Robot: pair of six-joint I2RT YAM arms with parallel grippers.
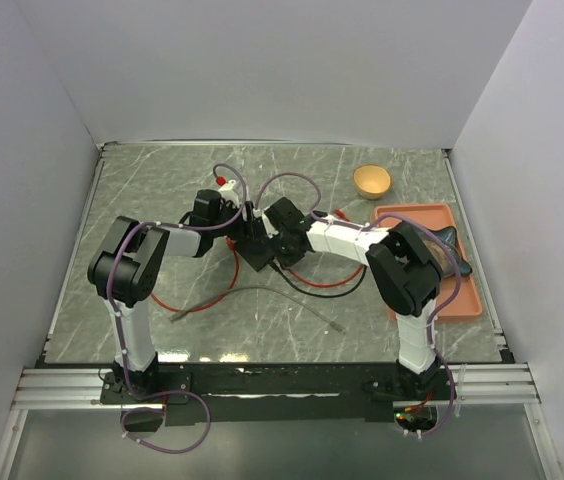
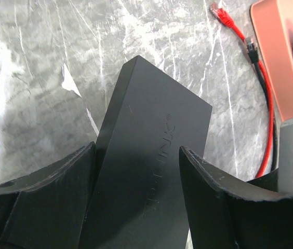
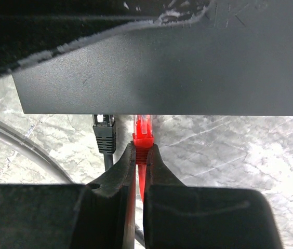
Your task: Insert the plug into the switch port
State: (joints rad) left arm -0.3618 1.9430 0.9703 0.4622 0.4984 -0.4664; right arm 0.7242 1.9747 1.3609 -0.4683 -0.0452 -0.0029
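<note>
- The switch box (image 1: 258,254) lies near the middle of the marble table (image 1: 162,180), turned at a slant to the table's edges, with both arms meeting over it.
- In the right wrist view the box's long edge (image 3: 162,111) runs straight across. The switch port is somewhere under that edge, and no socket opening can be seen.
- The right gripper (image 3: 141,151) is clenched on the red plug (image 3: 142,134), pinching it just behind the boot.
- The plug's clear tip meets the box's edge. Whether it sits fully in cannot be told.
- A black plug (image 3: 104,134) stands at the same edge just beside the red one, with a thin strip of bare marble between them.
- The left gripper (image 2: 137,150) straddles the far end of the box, one finger (image 2: 48,202) along each long side. Its jaws stand wide, but I cannot tell whether they press the box or are clear of it.
- Beyond the box's far corner the left wrist view shows open marble. To one side lie a red cable (image 2: 265,104) with its free connector (image 2: 216,9), and a black connector (image 2: 250,45).
- The orange tray (image 1: 467,300) closes off the right side of the table, and its rim runs near those cables.
- A small tan bowl (image 1: 371,181) sits near the far edge, well apart from the box.
- A grey cable (image 1: 292,298) and loops of red cable cross the near strip.
- The broadest bare surface is on the left and along the far wall (image 1: 262,70).
</note>
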